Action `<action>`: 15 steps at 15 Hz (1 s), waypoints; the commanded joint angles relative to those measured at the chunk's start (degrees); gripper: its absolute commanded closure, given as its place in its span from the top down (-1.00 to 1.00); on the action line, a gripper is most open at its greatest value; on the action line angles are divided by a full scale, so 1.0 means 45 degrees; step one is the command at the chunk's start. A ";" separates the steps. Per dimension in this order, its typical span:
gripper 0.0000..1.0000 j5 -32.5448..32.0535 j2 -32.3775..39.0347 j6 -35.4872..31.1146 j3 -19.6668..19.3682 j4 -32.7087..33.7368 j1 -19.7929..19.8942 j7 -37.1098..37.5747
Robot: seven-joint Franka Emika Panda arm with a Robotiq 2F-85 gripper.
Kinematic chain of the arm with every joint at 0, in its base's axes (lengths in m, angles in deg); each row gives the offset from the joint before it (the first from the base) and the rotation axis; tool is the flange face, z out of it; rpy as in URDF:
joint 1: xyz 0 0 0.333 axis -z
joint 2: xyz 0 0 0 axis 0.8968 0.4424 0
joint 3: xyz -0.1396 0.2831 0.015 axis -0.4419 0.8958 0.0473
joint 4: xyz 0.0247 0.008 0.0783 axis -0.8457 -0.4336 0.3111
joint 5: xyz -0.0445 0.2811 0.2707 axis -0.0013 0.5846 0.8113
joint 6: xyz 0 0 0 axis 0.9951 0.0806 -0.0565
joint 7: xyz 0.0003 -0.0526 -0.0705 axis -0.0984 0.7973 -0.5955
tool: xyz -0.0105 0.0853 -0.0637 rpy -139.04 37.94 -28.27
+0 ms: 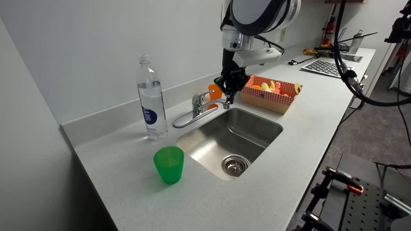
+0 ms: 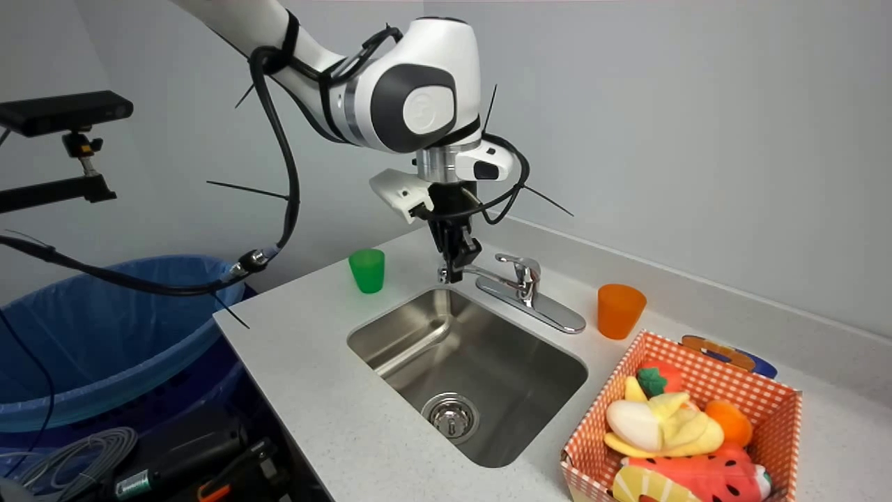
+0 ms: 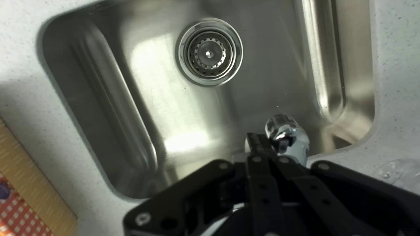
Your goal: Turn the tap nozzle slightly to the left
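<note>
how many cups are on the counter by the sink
2: the green cup beside the sink, and the orange cup between the faucet and the checkered basket. More could be hidden from view.

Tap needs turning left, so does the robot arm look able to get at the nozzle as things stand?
Probably yes. The gripper hangs right by the outlet end of the tap nozzle, with no object showing between them; whether they touch is unclear.

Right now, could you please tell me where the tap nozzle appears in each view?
In an exterior view: tap nozzle slightly right of and above centre.
In an exterior view: tap nozzle just below centre.
In the wrist view: tap nozzle right of and below centre.
Landmark in all three: the sink drain.
</note>
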 commanded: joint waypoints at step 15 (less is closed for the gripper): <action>-0.97 0.0766 0.0068 -0.0002 0.0353 0.2300 -0.0471 -0.0261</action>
